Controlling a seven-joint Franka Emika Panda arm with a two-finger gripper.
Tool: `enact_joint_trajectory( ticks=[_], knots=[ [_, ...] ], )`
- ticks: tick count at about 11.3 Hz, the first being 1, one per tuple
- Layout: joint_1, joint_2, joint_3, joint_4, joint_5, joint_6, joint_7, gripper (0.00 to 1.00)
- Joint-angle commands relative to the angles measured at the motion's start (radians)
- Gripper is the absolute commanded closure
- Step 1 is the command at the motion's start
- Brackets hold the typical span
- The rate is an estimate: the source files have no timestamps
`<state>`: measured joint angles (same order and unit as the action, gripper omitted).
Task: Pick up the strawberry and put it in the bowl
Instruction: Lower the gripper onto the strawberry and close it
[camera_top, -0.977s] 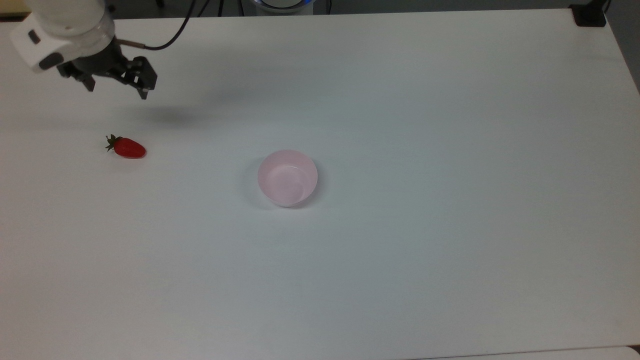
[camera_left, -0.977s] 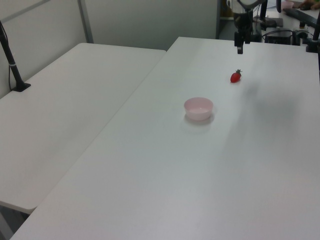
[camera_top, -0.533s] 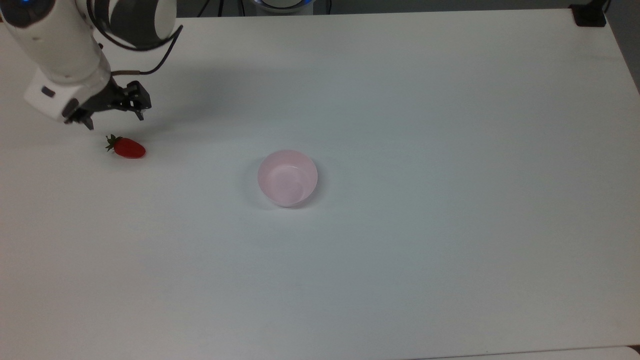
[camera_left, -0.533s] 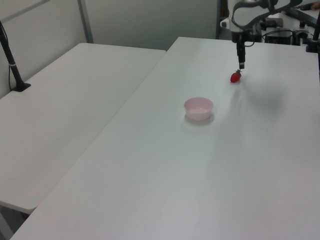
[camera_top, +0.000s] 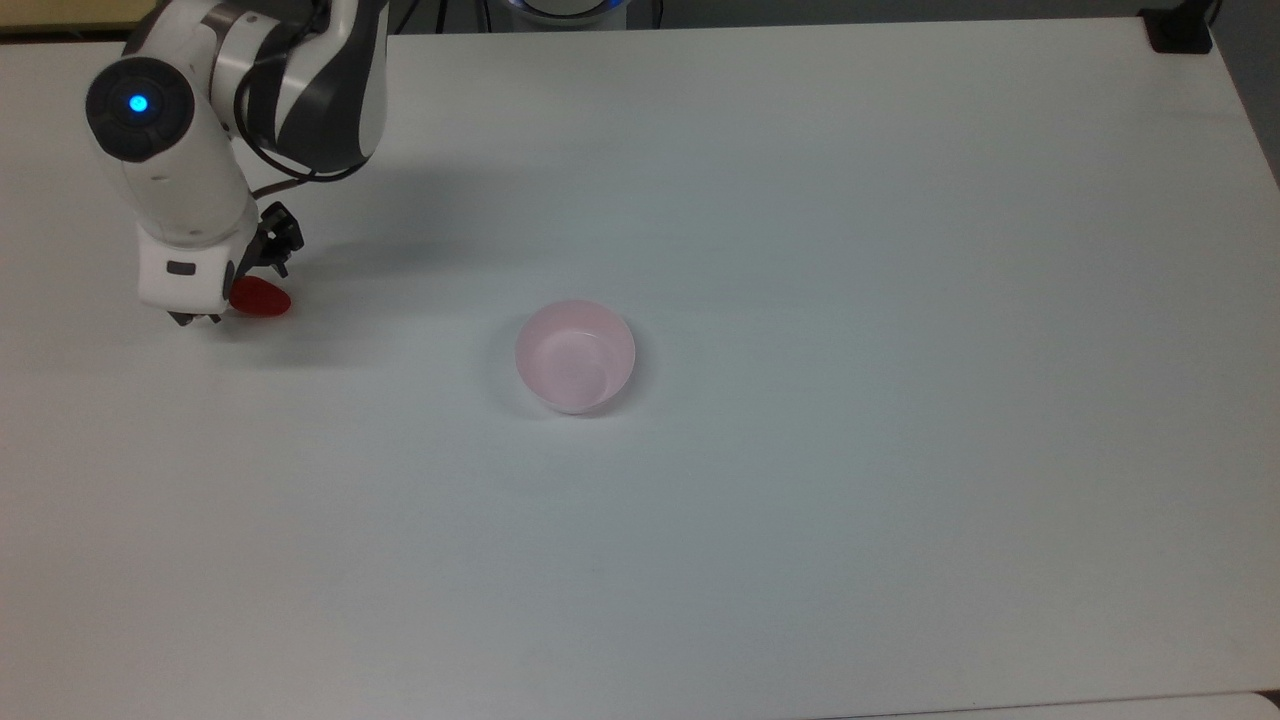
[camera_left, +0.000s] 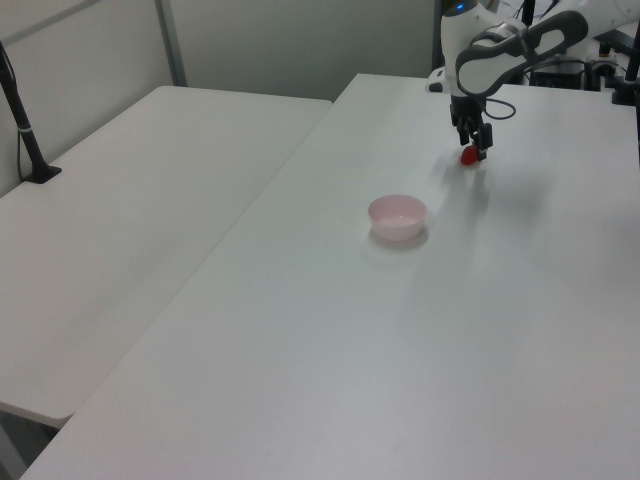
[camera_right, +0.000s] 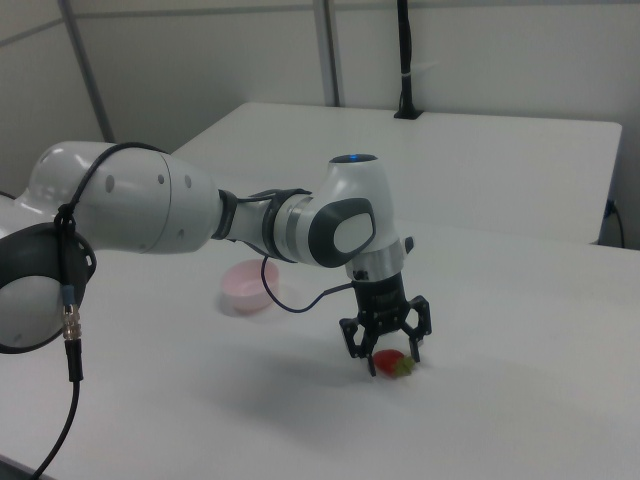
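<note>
The red strawberry (camera_top: 262, 299) lies on the white table at the top view's left, partly covered by the arm's wrist. In the right view the strawberry (camera_right: 391, 364) rests on the table between the fingers of my gripper (camera_right: 387, 358), which stands open and low around it. In the left view the gripper (camera_left: 472, 148) sits right over the strawberry (camera_left: 467, 157). The pale-pink bowl (camera_top: 575, 356) stands upright and holds nothing, to the top view's right of the strawberry; the bowl (camera_left: 397, 216) and the bowl (camera_right: 244, 286) stand apart from the gripper.
The white table (camera_top: 850, 350) stretches wide around the bowl. A second white table (camera_left: 130, 210) adjoins it on the left view's left, with a black post (camera_left: 22, 125) on it. A black clamp (camera_top: 1178, 28) sits at the top view's far right corner.
The arm has swung over and come down from above the table's far left, so the open gripper now straddles the strawberry. Strawberry and bowl have not moved.
</note>
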<state>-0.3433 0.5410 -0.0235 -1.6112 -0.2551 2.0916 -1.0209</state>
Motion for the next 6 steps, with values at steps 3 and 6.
enact_joint_trajectory(
  ticks=[3,6],
  knots=[
    [0.01,-0.027,0.0,-0.029,-0.013,0.007,0.005,0.47],
    [0.009,-0.032,0.042,-0.027,-0.012,0.004,0.234,0.49]
  ],
)
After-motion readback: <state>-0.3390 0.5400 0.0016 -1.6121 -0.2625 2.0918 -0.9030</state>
